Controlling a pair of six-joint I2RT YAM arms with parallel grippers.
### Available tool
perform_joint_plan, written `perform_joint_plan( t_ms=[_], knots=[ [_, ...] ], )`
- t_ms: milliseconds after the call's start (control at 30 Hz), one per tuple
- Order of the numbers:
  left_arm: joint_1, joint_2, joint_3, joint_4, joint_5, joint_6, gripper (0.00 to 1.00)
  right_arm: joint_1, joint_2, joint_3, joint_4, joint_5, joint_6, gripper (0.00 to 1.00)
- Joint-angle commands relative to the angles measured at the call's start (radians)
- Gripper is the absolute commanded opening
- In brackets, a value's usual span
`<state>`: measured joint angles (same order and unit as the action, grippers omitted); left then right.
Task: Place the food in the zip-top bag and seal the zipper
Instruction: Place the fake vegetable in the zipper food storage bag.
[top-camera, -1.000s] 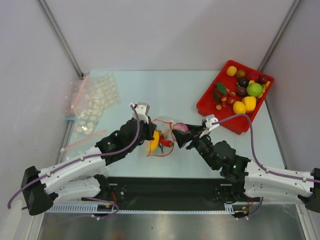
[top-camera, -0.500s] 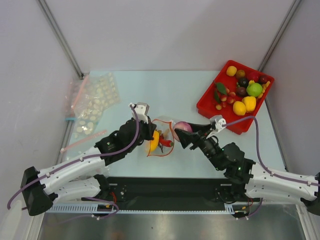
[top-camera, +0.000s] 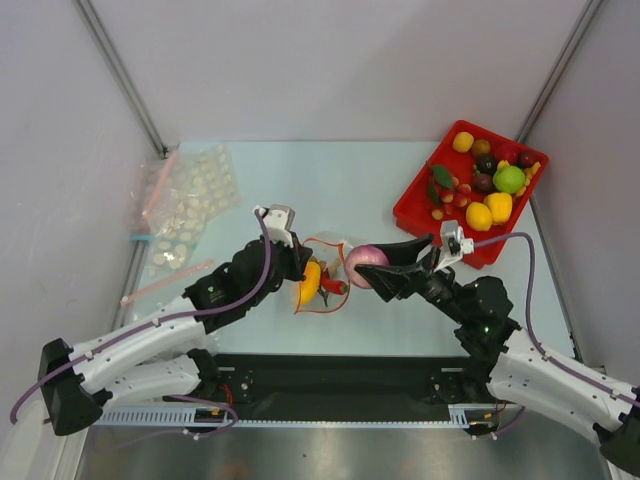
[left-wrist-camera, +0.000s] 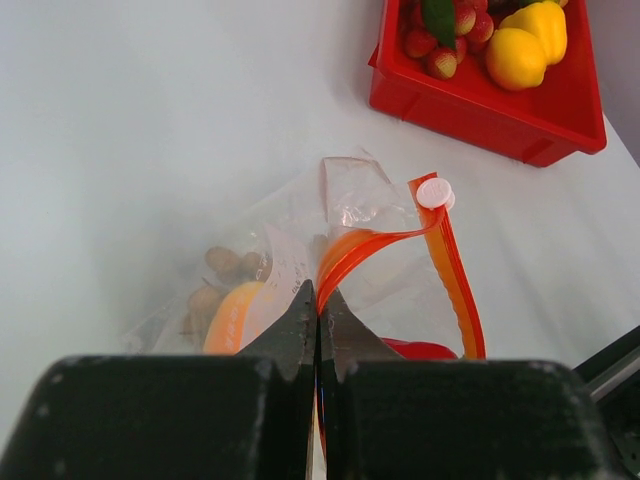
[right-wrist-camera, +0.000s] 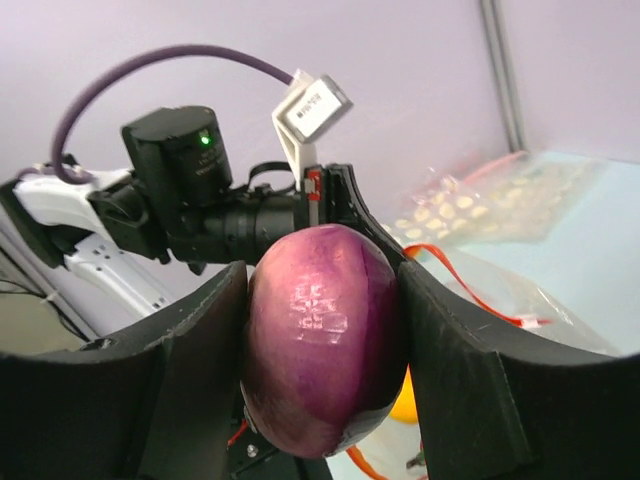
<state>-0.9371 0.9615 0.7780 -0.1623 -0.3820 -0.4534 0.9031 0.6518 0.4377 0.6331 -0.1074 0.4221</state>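
Zip-top bag (left-wrist-camera: 350, 195), frame centre: zipper (left-wrist-camera: 372, 243) pinched in closed left gripper (left-wrist-camera: 318, 305). Purple food (right-wrist-camera: 322, 345) clamped between right gripper (right-wrist-camera: 318, 278) fingers, beside bag mouth.

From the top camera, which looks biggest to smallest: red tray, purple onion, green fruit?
red tray
purple onion
green fruit
The onion is held nearer the camera, so second place is unsure.
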Motion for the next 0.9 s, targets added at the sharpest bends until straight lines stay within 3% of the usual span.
perform_joint_plan(
  t_ms=[0, 167, 367, 667, 867],
  knots=[
    [0.008, -0.024, 0.017, 0.033, 0.023, -0.01, 0.0, -0.079, 0.017, -0.005, 0.132, -0.279, 0.135, 0.08],
    [0.008, -0.026, 0.02, 0.032, 0.045, -0.011, 0.0, -0.118, 0.057, 0.001, 0.168, -0.321, 0.173, 0.08],
    [0.008, -0.04, 0.024, 0.027, 0.075, -0.013, 0.0, -0.093, 0.08, 0.021, 0.126, -0.301, 0.1, 0.06],
    [0.008, -0.041, 0.038, 0.01, 0.094, -0.013, 0.0, 0.149, 0.161, 0.125, -0.088, -0.002, -0.177, 0.03],
    [0.008, -0.052, 0.035, 0.012, 0.1, -0.021, 0.0, 0.169, 0.253, 0.15, -0.122, 0.077, -0.2, 0.03]
  ],
)
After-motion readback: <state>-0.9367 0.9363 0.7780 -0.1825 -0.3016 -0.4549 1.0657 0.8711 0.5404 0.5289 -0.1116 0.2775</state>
